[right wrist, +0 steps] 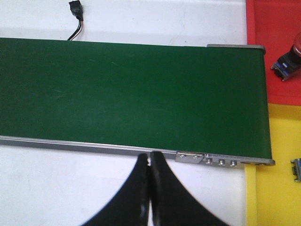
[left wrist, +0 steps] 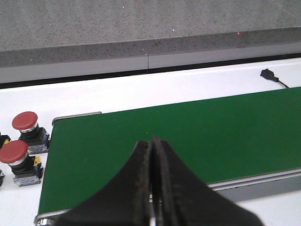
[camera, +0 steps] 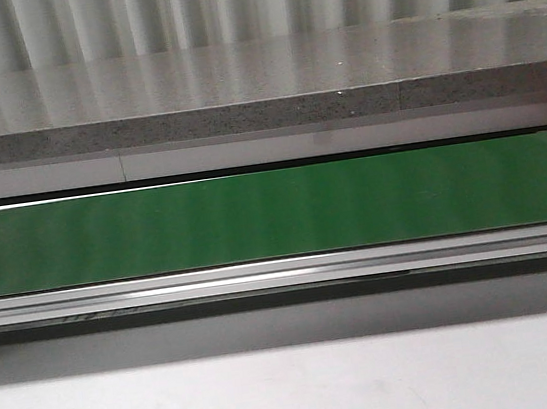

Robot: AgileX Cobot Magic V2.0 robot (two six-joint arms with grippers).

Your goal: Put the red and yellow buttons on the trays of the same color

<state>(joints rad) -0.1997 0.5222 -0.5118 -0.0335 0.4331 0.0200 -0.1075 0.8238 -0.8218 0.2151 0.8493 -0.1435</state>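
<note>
Red buttons stand on the white table just off the end of the green conveyor belt, ahead and to the side of the left gripper, whose jaws are pressed together, holding nothing. The right gripper, likewise closed and empty, hangs near the red tray and yellow tray. Open the left jaws well before descending over a button's cap.
</note>
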